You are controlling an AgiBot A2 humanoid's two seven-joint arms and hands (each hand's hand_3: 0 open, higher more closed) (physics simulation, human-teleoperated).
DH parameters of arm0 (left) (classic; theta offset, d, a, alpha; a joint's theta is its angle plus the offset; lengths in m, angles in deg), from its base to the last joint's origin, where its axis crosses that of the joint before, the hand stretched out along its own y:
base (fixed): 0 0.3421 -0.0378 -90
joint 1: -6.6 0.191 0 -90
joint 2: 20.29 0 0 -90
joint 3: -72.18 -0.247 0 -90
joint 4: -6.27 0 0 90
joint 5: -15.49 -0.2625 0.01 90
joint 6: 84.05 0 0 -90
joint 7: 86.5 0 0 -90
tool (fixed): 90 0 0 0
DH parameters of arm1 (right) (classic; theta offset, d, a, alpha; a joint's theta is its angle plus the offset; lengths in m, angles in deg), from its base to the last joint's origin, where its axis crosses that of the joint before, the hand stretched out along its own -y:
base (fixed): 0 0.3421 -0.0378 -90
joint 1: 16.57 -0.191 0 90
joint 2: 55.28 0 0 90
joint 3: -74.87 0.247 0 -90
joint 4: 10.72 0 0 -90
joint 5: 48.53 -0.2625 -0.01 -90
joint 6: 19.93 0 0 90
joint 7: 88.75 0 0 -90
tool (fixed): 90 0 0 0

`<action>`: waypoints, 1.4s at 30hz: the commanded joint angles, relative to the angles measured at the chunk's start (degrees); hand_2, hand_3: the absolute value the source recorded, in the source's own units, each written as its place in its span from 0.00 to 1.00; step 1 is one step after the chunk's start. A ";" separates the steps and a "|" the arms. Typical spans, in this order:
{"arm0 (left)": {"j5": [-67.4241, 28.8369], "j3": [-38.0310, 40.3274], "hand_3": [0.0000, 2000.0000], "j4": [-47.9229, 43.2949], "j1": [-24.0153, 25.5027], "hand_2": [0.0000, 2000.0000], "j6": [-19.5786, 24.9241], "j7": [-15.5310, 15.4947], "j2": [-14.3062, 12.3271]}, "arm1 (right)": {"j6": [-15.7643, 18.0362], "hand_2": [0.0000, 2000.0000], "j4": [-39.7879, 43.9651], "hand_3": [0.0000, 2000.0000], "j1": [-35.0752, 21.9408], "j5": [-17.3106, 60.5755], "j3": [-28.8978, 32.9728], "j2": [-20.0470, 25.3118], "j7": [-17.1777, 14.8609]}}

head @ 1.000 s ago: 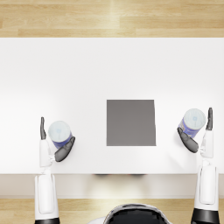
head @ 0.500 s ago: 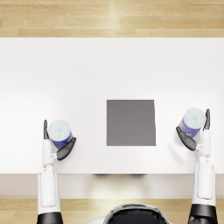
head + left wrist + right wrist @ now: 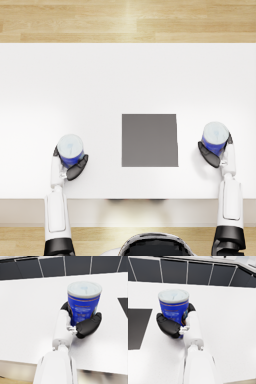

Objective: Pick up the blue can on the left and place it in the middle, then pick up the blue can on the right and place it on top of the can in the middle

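The left blue can with a pale lid stands on the white table, left of the dark grey square mat. My left hand wraps it: the thumb lies on the side toward the mat and the fingers curl behind. The left wrist view shows the can upright in that hand. The right blue can stands right of the mat, gripped the same way by my right hand. In the right wrist view the can stands upright in the hand.
The mat lies flat between the two cans with nothing on it. The table's near edge runs just behind both wrists. Wooden floor lies beyond the far edge. Dark cabinet fronts stand behind the table.
Both hands had straight fingers beside their cans; they have since closed in and curled round them. The cans remain on the table in about the same places.
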 commanded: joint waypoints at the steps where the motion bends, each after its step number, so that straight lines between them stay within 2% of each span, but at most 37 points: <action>1: -0.01 -0.81 0.76 -9.96 0.60 1.00 -0.34 0.79 -0.10 | -0.39 1.00 -7.47 0.76 0.18 0.00 0.23 0.10 0.14; 3: 0.00 -2.84 0.76 -16.00 -0.24 1.00 -0.59 1.72 -0.28 | -0.69 1.00 -13.98 0.76 0.55 0.00 -0.41 0.26 0.32; 5: 0.01 -6.50 0.76 -17.38 -2.88 1.00 -0.64 2.17 -0.82 | -0.44 1.00 -19.30 0.76 0.03 0.00 -1.48 0.45 0.41; 9: 0.02 -13.79 0.76 -12.74 -8.85 1.00 -0.68 2.43 -3.44 | -0.10 1.00 -26.53 0.76 -0.71 -0.01 -3.90 0.93 0.53; 12: 0.02 -16.86 0.76 -9.21 -11.78 1.00 -0.41 2.52 -4.94 | 0.18 1.00 -27.89 0.76 -1.38 -0.01 -3.93 1.33 0.59; 17: 9.13 -22.48 0.76 -2.33 -15.79 1.00 -0.29 2.48 -7.43 | 1.87 1.00 -30.40 0.76 -2.96 -0.01 -4.43 2.01 0.55; 23: 11.16 -28.47 0.76 12.31 -22.84 1.00 -0.13 2.40 -11.91 | 4.15 1.00 -32.15 0.76 -4.67 -0.02 -6.52 2.93 0.55; 24: 11.25 -28.86 0.76 13.76 -23.48 1.00 0.31 1.87 -12.38 | 4.26 1.00 -32.31 0.76 -4.94 -0.02 -6.60 3.07 0.53; 26: 11.36 -29.05 0.76 16.72 -24.57 1.00 0.43 -6.72 -13.17 | 4.37 1.00 -33.02 0.76 -5.49 -0.02 -7.35 3.41 0.55; 27: 11.39 -40.20 0.76 18.65 -28.12 1.00 0.44 -9.81 -8.64 | 4.42 1.00 -33.32 0.76 -6.06 -0.01 -7.57 3.64 0.54; 28: 11.46 -32.40 0.76 20.22 -26.25 1.00 0.26 -11.97 -12.73 | 4.47 1.00 -33.53 0.76 -6.54 -0.01 -8.03 3.88 0.54; 29: 11.42 -33.01 0.76 22.35 -26.75 1.00 0.28 -13.47 -13.14 | 4.57 1.00 -33.38 0.76 -7.02 -0.02 -8.12 4.09 0.55; 30: 11.43 -41.88 0.76 23.88 -29.18 1.00 0.27 -14.56 -10.18 | 4.61 1.00 -33.29 0.76 -7.67 -0.02 -8.37 4.36 0.59; 31: 11.48 -36.45 0.76 26.03 -27.88 1.00 0.20 -15.37 -13.05 | 4.52 1.00 -33.41 0.76 -7.99 -0.02 -8.65 4.55 0.63; 32: 11.44 -43.58 0.76 27.85 -29.65 1.00 0.23 -15.89 -11.21 | 4.32 1.00 -33.52 0.76 -8.32 -0.02 -8.94 4.75 0.64; 33: 11.47 -44.05 0.76 30.20 -30.16 1.00 0.18 -16.30 -11.73 | 4.16 1.00 -33.40 0.76 -8.98 -0.02 -9.18 5.03 0.66; 34: 11.45 -40.27 0.76 31.18 -29.31 1.00 0.06 -16.57 -13.20 | 4.03 1.00 -33.50 0.76 -9.28 -0.02 -9.26 5.21 0.64; 35: 11.42 -44.80 0.76 32.88 -30.58 1.00 -0.01 -16.72 -12.28 | 3.79 1.00 -33.35 0.76 -9.97 -0.02 -9.70 5.53 0.68; 39: 11.42 -46.87 0.76 36.71 -31.37 1.00 -0.29 -17.07 -13.13 | 3.70 1.00 -33.66 0.76 -11.54 -0.02 -10.97 6.46 0.70; 40: 11.46 -44.95 0.76 34.17 -29.36 1.00 0.03 -17.39 -12.46 | 3.75 1.00 -33.66 0.76 -11.53 -0.02 -10.91 6.54 0.70; 41: 11.50 -52.59 0.76 37.51 -32.84 1.00 0.62 -17.60 -12.04 | 3.70 1.00 -33.66 0.76 -11.52 -0.02 -10.84 6.63 0.69; 42: 11.56 -52.48 0.76 38.77 -33.12 1.00 0.79 -17.87 -12.39 | 3.51 1.00 -33.64 0.76 -11.58 -0.02 -11.20 6.75 0.69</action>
